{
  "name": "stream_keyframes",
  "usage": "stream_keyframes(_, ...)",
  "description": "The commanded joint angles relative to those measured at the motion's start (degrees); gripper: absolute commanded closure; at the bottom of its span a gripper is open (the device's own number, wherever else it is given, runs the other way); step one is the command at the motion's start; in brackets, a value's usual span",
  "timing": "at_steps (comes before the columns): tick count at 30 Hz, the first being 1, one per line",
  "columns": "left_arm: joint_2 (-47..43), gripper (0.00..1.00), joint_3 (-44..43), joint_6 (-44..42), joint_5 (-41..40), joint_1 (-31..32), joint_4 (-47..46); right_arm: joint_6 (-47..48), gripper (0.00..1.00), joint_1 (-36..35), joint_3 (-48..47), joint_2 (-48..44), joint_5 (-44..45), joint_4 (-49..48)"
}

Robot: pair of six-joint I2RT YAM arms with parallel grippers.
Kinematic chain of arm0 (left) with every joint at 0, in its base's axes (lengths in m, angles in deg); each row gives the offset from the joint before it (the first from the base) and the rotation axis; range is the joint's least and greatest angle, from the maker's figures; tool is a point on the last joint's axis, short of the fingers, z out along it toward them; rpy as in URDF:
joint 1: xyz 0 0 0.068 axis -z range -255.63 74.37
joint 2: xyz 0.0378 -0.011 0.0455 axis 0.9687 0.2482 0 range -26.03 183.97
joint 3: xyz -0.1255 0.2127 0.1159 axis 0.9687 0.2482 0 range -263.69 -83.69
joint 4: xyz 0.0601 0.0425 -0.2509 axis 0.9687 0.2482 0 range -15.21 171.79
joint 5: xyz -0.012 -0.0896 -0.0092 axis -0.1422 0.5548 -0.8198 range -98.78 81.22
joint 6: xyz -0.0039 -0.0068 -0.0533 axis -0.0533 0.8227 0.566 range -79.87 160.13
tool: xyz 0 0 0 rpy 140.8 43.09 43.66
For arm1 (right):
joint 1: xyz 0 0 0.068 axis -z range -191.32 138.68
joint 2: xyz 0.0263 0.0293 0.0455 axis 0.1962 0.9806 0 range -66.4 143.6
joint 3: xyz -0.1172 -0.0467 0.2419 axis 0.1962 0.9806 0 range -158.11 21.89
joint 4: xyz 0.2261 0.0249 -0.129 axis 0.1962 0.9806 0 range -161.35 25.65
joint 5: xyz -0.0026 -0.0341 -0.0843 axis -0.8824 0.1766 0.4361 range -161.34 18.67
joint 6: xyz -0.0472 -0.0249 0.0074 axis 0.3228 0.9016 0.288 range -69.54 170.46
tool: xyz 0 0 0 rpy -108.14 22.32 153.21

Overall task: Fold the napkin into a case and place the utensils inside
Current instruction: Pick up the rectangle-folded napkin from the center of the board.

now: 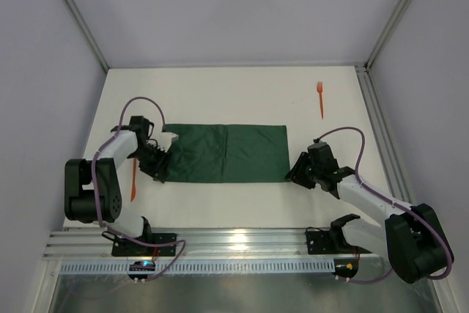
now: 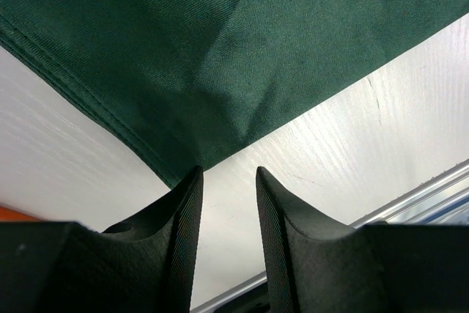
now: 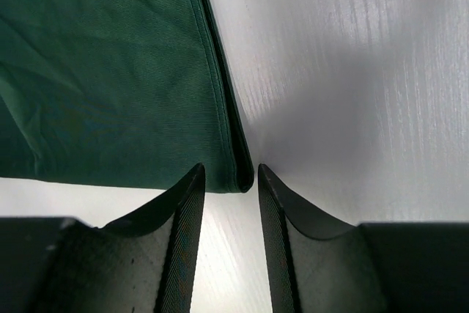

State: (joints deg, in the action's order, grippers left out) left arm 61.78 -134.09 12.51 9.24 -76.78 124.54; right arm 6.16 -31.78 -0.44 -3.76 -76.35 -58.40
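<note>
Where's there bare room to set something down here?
Widest: bare table beyond the napkin, left of the fork. Also the strip between napkin and metal rail. Crowded: the napkin's near corners, at the left gripper and right gripper, and around the orange utensil on the left.

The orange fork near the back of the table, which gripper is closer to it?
Right. The right gripper sits at the napkin's near right corner, with the fork farther back on that same side; the left gripper is at the napkin's near left corner, across the cloth.
</note>
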Motion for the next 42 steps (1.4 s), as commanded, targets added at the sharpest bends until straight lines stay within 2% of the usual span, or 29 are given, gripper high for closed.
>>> stream_keyframes(1,-1.94,0.63,-0.67,-1.12,0.17,-0.17,0.43,-2.99,0.61,0.34,2.81,0.21,1.06,-1.7)
stream_keyframes(7,-2.12,0.63,-1.02,-1.12,-0.18,-0.17,0.78,-2.99,0.68,0.43,3.17,-0.67,1.94,-1.0)
stream_keyframes(20,-4.93,0.62,-1.9,-1.12,0.87,-0.35,2.63,-4.13,0.7,0.43,5.28,-1.11,2.99,-0.91)
stream_keyframes(24,-4.49,0.62,-2.17,-1.12,1.23,-0.35,2.8,-3.43,0.82,0.43,4.66,0.03,3.08,-1.7)
stream_keyframes(31,-3.79,0.62,-4.01,-1.21,3.51,-0.61,3.59,0.7,0.96,0.34,-0.78,1.09,4.23,0.85)
stream_keyframes(37,-2.12,0.62,-6.21,-0.6,4.48,-1.14,4.12,1.75,0.96,0.52,-1.4,0.39,3.52,1.81)
stream_keyframes(42,-1.33,0.62,-8.05,1.15,3.69,-1.14,3.59,4.9,0.96,1.83,-3.07,-3.48,4.66,6.38)
